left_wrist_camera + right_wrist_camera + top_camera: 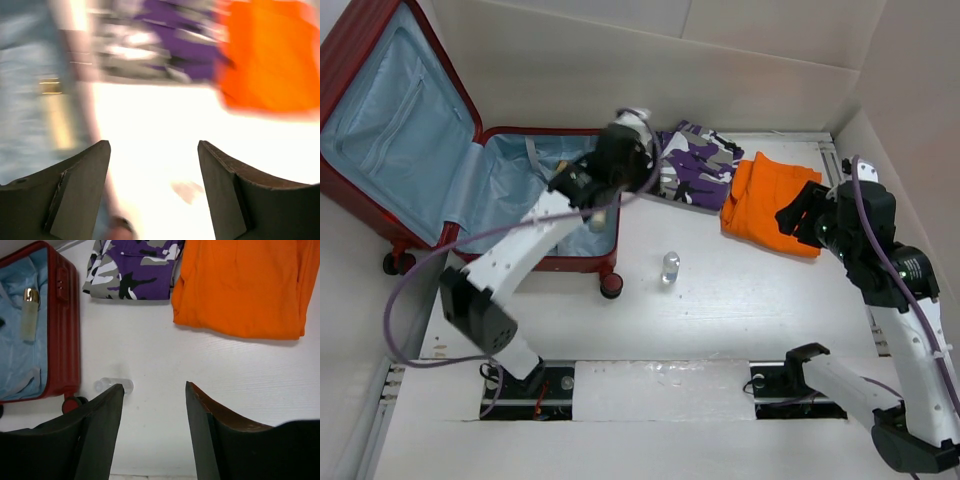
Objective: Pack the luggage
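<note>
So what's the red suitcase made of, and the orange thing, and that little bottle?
The red suitcase looks like hard, ribbed plastic with a slight sheen; its light blue lining looks like thin, creased fabric. The orange garment looks like soft matte cloth, folded with wrinkles. The small bottle looks see-through, probably plastic, maybe glass.

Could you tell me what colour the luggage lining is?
Light blue; the luggage lining shows best in the top external view.
</note>
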{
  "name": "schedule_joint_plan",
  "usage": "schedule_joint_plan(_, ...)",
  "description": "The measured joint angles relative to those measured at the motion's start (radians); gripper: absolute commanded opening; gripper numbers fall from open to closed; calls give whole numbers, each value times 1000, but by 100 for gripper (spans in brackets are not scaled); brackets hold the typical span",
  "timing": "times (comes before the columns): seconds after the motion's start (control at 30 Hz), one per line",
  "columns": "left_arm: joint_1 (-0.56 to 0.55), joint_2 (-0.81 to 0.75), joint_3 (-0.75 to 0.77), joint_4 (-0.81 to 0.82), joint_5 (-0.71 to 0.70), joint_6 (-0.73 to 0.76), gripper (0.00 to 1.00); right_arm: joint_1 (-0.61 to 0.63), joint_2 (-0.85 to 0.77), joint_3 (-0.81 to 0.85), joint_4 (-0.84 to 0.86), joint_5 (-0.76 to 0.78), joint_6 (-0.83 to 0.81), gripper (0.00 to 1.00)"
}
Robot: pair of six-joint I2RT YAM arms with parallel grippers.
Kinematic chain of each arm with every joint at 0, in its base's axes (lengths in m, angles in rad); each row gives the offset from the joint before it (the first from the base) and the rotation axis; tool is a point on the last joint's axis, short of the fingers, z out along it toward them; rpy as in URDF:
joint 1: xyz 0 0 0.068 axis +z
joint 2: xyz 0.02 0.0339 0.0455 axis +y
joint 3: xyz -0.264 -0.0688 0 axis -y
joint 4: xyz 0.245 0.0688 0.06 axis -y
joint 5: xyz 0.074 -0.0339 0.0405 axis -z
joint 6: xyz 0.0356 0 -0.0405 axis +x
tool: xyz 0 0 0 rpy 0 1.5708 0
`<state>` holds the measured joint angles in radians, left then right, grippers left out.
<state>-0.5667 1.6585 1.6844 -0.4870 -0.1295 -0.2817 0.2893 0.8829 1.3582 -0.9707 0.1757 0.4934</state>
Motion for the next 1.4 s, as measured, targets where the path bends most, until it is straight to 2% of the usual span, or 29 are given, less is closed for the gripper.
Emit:
schedule_joint_plan(0.03,-81,-60,-31,11,-3,3,67,0,3,-2,0,0,2,58)
schedule_joint_plan(0.13,-316,-152,-120,35,16,-11,67,0,20,-2,14,0,5,70)
schedule_joint_plan(0.23,-400,-156,-233,35,59,-61,68,0,42,-6,19,-4,8,83)
schedule_joint_plan(0.3,-400,-138,-316,23,69,-93,69,0,53,-14,24,-15,9,89)
schedule_joint_plan(0.4,-397,-96,-370,-8,63,-123,70,0,57,-35,32,-39,8,91)
schedule_joint_plan(0.83,-405,119,-316,13,-40,-134,70,0,33,-57,45,-80,8,92)
schedule_joint_plan(1.0,-405,171,-277,19,-82,-126,60,0,32,-66,44,-87,8,92)
schedule_joint_plan(1.03,-405,174,-273,21,-87,-124,53,0,32,-66,45,-87,8,91)
schedule_joint_plan(1.13,-405,184,-266,27,-103,-120,41,0,34,-66,45,-90,8,91)
schedule_joint_plan(1.17,-405,187,-264,27,-108,-119,33,0,35,-66,44,-90,7,91)
schedule_joint_plan(1.4,-405,191,-261,32,-125,-117,24,0,45,-66,44,-95,2,89)
